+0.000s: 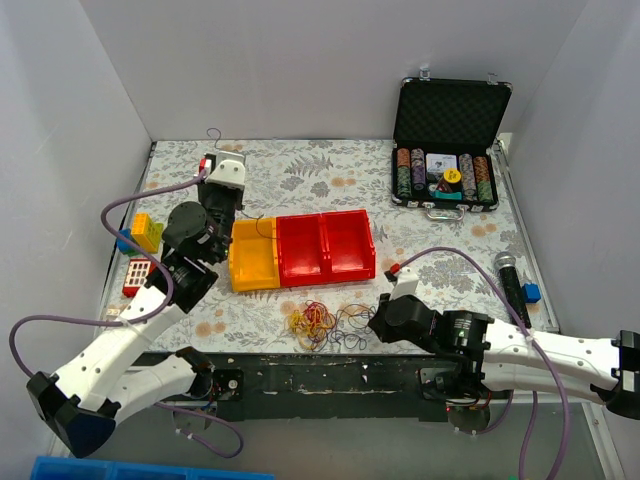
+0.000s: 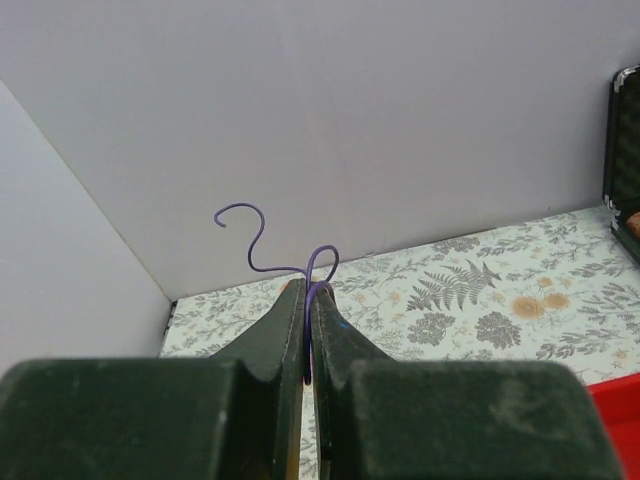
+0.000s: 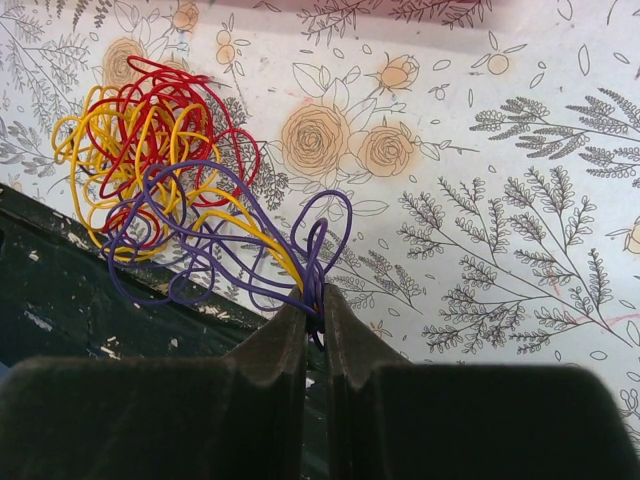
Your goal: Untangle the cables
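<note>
On the floral tablecloth (image 1: 300, 170) a yellow bin (image 1: 252, 262) touches two joined red bins (image 1: 327, 246), an open black case (image 1: 452, 105) of poker chips (image 1: 404, 172) stands far right, and a microphone (image 1: 508, 278) lies near a blue block (image 1: 531, 292).

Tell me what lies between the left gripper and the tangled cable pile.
Top view: the yellow bin lies between the left gripper, pinching one purple cable, and the cable pile. The red bins sit just right of that line.
</note>
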`<state>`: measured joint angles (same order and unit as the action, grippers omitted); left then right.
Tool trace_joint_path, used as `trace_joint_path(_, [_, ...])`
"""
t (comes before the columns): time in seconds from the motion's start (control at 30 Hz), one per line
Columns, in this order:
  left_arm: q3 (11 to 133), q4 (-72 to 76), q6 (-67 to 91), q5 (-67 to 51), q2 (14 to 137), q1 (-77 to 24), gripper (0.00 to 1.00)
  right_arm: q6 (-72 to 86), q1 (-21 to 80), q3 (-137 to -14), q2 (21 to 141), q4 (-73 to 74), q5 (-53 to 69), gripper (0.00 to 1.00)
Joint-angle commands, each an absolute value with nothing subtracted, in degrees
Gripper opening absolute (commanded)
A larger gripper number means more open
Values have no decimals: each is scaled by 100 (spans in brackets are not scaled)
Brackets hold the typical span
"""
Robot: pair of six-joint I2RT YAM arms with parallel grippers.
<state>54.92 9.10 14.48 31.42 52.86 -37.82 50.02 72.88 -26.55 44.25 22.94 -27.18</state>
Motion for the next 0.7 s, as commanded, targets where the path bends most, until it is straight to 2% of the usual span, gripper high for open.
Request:
trace_joint_path(0.0, [6064, 1326, 1591, 2962, 5361, -3516, 0, 5098, 7321, -2584, 4377, 2110, -2742, 1])
trace_joint_path(0.23, [6355, 1442, 1687, 2892, 5537, -3384, 0, 5036, 7321, -2610, 4561, 1986, -2707, 1])
trace_joint_path(0.67, [5028, 1372, 1810, 2795, 5510, -3129, 0, 5071, 7321, -2496, 4421, 1907, -2681, 1])
